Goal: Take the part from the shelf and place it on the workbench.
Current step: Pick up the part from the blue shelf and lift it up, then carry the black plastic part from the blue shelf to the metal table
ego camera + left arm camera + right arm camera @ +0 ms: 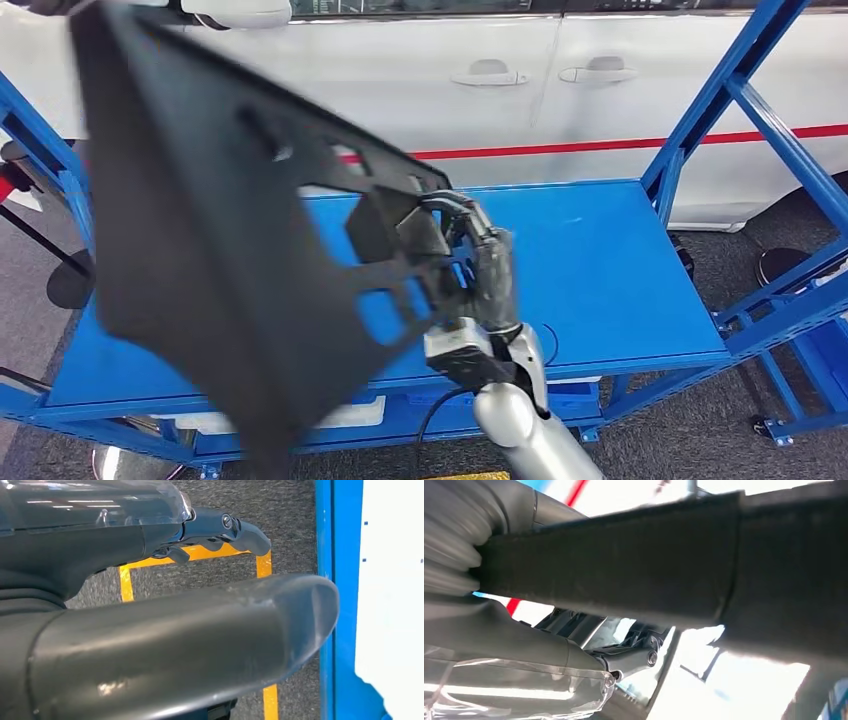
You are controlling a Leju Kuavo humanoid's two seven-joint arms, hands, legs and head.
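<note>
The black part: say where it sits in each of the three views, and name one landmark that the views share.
Head view: the black part fills the left and centre, gripped by the right hand.
Left wrist view: I cannot find it here.
Right wrist view: a dark band across the picture.
Shared landmark: the blue shelf.

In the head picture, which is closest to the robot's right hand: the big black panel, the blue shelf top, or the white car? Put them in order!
From the right hand:
1. Large black flat panel with cut-out holes: gripped in the hand, stretching to its left.
2. Blue metal shelf top: just beyond and beneath.
3. White car with the red stripe: farthest, behind the shelf.
</note>
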